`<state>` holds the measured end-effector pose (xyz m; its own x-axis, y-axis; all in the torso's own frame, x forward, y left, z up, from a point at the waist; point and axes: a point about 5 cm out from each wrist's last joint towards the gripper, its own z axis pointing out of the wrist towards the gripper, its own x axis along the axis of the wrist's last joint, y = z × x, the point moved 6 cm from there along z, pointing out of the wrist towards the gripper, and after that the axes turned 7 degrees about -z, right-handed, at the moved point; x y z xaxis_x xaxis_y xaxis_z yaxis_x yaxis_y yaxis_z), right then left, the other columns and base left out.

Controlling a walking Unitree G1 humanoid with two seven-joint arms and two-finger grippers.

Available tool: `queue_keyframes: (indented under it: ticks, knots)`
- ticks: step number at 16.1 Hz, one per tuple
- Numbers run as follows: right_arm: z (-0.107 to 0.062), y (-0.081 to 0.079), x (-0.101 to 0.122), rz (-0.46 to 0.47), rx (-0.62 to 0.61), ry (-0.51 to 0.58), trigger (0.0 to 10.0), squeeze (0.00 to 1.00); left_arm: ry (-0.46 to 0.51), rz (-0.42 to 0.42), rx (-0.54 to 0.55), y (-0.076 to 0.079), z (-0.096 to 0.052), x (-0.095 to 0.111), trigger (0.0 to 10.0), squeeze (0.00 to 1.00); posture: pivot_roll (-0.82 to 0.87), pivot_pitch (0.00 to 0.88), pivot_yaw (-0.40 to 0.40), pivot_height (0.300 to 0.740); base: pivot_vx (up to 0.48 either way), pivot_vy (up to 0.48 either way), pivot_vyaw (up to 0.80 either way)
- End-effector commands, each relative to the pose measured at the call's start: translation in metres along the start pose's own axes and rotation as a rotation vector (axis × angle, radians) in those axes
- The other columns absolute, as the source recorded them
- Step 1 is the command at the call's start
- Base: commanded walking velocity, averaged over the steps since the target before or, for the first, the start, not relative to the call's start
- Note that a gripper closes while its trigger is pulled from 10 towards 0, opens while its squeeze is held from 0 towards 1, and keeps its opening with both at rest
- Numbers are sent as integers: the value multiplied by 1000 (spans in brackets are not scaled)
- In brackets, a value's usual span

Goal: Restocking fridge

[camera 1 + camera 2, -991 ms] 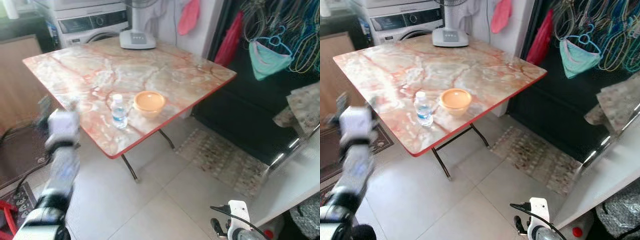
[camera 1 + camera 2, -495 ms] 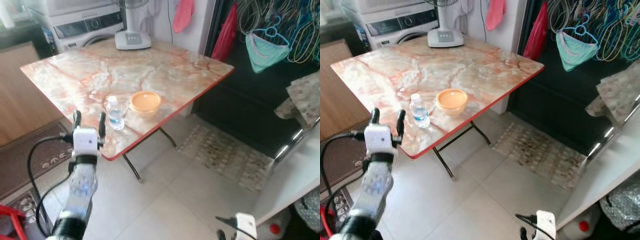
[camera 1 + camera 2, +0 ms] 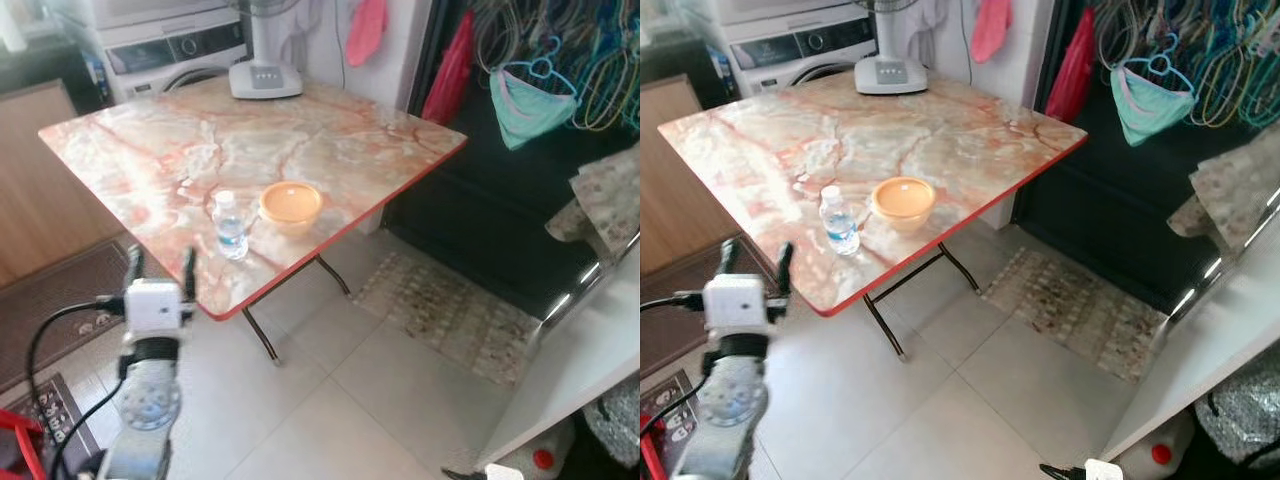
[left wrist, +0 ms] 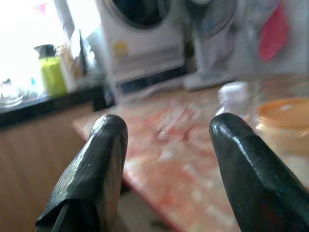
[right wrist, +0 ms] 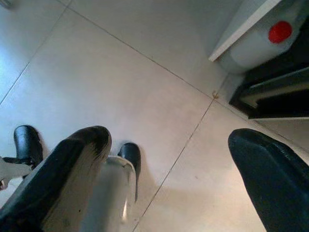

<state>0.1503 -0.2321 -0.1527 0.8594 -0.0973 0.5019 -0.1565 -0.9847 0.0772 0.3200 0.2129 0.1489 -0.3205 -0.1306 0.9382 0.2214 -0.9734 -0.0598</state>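
A small clear water bottle (image 3: 230, 225) with a blue label stands near the front edge of the marble-patterned folding table (image 3: 150, 150). An orange bowl (image 3: 291, 203) sits just to its right. My left gripper (image 3: 160, 264) is raised in front of the table's front edge, left of and below the bottle, open with nothing between its fingers. Along the left wrist view the bottle (image 4: 234, 99) and the bowl (image 4: 285, 116) appear blurred beyond the right finger. My right gripper (image 5: 169, 135) hangs open low over the tiled floor.
A washing machine (image 3: 180, 50) stands behind the table and a fan base (image 3: 265, 78) stands at the back of the tabletop. A patterned rug (image 3: 450, 315) lies right of the table legs. A white counter edge (image 3: 590, 370) runs at right, with a red-capped jug (image 5: 280, 33) under it. Hangers with clothes (image 3: 530, 100) hang at back right.
My left gripper has moved a little to the left, away from the bottle, staying open. The right arm has dropped almost out of the bottom of the head views.
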Motion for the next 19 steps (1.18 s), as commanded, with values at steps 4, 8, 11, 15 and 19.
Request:
queue_keyframes:
  ticks: [4,8,11,15,19]
  knots:
    - [-1,-2,-2,-25,-13,17,10000,0,-59,-63,-59,7,-2,0,10000,0,241,0,-86,740,0,0,0]
    - [-3,15,-4,-16,-58,14,10000,0,-62,-109,-182,43,-9,13,10000,0,256,0,-77,740,0,0,0]
    - [-5,30,-7,17,-118,11,10000,0,-104,-80,-276,52,-12,10,10000,0,207,0,-28,740,0,0,0]
    - [-4,22,-9,16,-98,-7,10000,0,-119,-5,-257,34,-5,3,10000,0,159,0,-27,740,0,0,0]
    - [-3,-3,-16,-43,-13,-31,10000,0,-75,-64,-224,38,5,19,10000,0,217,0,-33,740,0,0,0]
